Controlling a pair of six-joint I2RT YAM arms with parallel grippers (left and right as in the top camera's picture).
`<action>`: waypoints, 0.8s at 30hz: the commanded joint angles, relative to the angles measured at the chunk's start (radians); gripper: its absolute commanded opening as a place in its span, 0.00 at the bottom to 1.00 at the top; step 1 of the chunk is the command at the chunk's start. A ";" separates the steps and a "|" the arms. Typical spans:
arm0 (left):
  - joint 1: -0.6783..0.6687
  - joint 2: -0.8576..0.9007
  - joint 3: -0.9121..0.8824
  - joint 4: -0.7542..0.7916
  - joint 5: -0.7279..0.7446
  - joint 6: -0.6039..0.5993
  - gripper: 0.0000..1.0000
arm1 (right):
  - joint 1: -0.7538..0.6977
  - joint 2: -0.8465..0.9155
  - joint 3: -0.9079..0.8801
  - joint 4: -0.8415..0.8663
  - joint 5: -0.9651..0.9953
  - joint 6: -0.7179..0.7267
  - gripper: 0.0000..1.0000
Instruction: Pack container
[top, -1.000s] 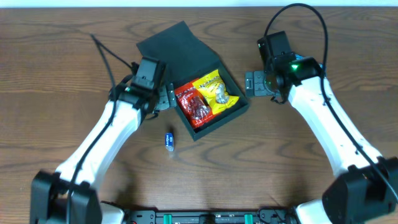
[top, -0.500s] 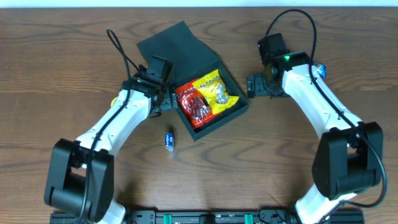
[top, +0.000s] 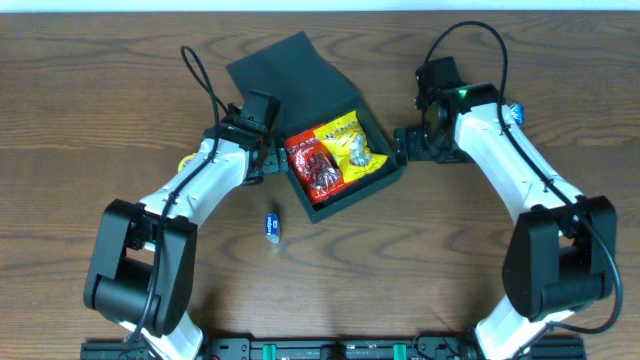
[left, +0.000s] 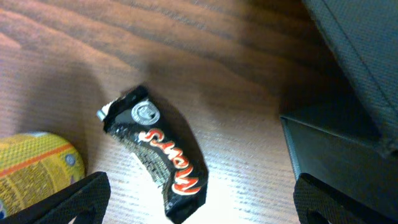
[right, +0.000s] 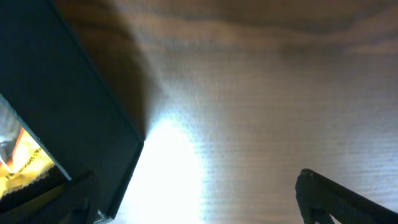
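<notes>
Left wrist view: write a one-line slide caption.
Black Mars bar wrapper lying on the wooden table near the dark teal cardboard box.

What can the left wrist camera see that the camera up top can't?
Only the left wrist view shows the black Mars bar lying on the table; from above the left arm hides it. Only the overhead view shows the red packet and yellow packet inside the container, plus a small blue packet out on the wood. Both show the dark container and the wooden table.

The black candy bar wrapper (left: 158, 152) reads "Mars"
</notes>
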 joint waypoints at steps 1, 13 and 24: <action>0.002 0.010 0.017 0.023 0.026 0.018 0.95 | -0.002 -0.004 0.001 -0.037 -0.075 -0.016 0.99; 0.002 0.010 0.018 0.088 0.069 0.034 0.95 | 0.072 -0.004 0.001 -0.160 -0.103 0.052 0.99; 0.002 0.010 0.018 0.103 0.071 0.072 0.95 | 0.114 -0.004 0.001 -0.152 -0.077 0.113 0.99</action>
